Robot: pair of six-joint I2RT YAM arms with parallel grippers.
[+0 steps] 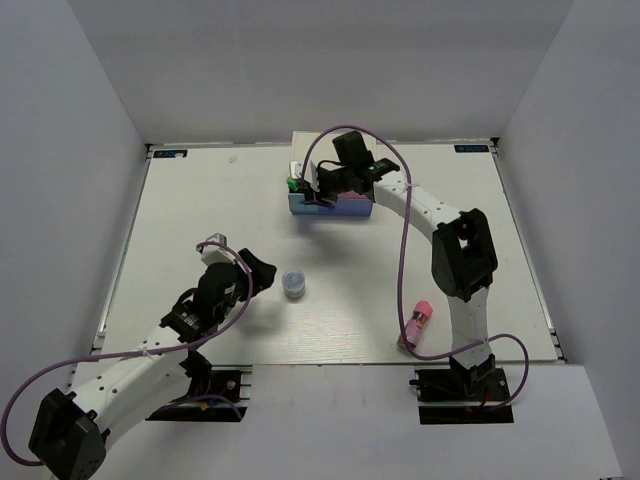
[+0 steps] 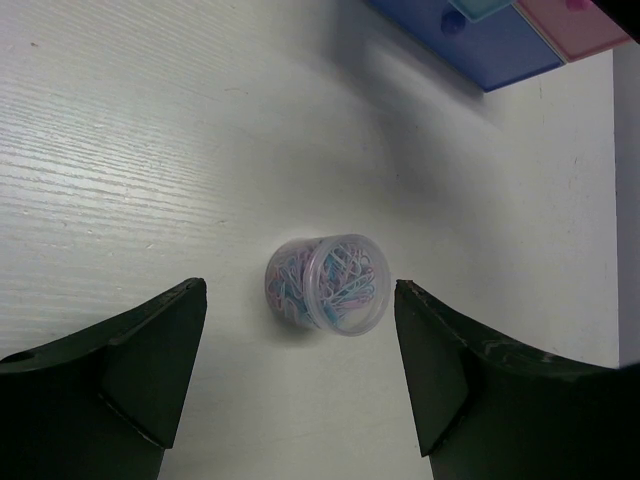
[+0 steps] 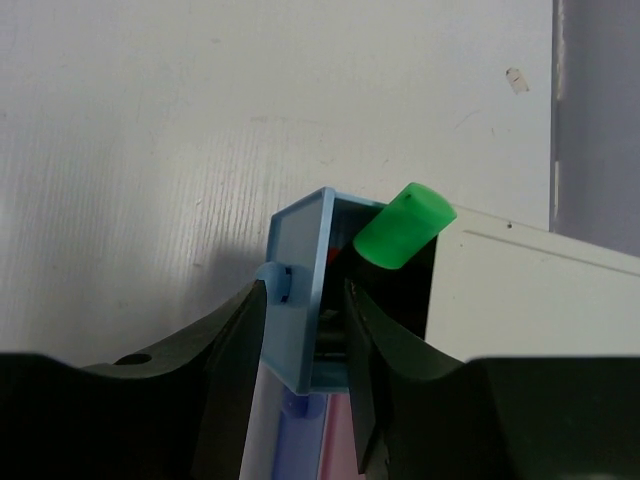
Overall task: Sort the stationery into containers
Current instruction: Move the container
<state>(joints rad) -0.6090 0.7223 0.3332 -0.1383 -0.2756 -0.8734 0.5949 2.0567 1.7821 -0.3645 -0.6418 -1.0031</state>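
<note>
The white drawer chest (image 1: 345, 208) stands at the back middle of the table. Its light blue drawer (image 3: 300, 290) is pulled out, and a green-ended highlighter (image 3: 403, 226) sticks up from it (image 1: 291, 184). My right gripper (image 3: 305, 290) straddles that drawer's front: one finger touches the knob (image 3: 272, 283), the other is inside the drawer, jaws apart. The round pot (image 2: 327, 284) of coloured paper clips stands just ahead of my open left gripper (image 2: 300, 288), below its fingertips and untouched. In the top view the pot (image 1: 294, 284) sits right of the left gripper (image 1: 262, 272). A pink tube (image 1: 417, 323) lies front right.
The periwinkle drawer front (image 2: 490, 45) and the pink one (image 2: 575, 25) show at the top of the left wrist view. The right arm's base (image 1: 465, 375) stands close to the pink tube. White walls enclose the table on three sides.
</note>
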